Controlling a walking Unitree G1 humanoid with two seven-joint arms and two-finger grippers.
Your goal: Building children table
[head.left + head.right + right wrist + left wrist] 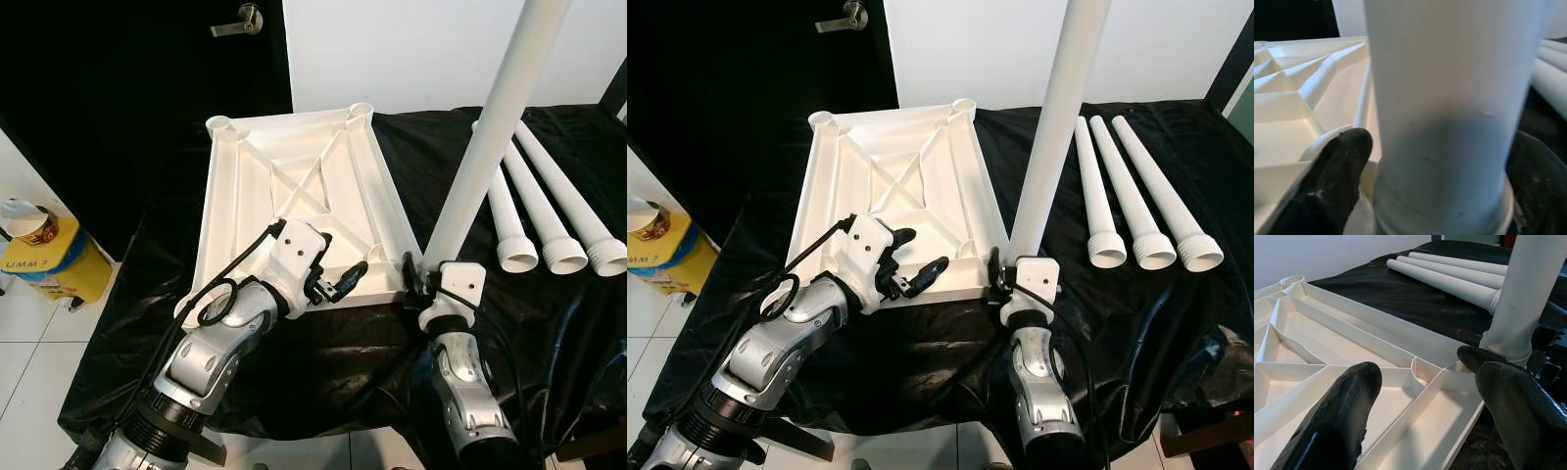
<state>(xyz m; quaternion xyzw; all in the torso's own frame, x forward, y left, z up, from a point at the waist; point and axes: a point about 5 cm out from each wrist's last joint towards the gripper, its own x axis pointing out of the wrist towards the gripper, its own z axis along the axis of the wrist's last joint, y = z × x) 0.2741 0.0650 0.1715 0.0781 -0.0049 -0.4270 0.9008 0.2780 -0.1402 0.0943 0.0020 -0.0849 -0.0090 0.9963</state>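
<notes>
Now the left gripper (338,283) hovers, jaws spread and empty, over the upturned tabletop's (294,186) 6 o'clock edge on the black-draped surface (333,343). At its 5 o'clock corner the right gripper (419,277) stands open around 1 upright table leg (490,127); 3 spare legs (549,211) lie at 3 o'clock. Keep the leg vertical, centred on its socket, and brace the tabletop.
</notes>
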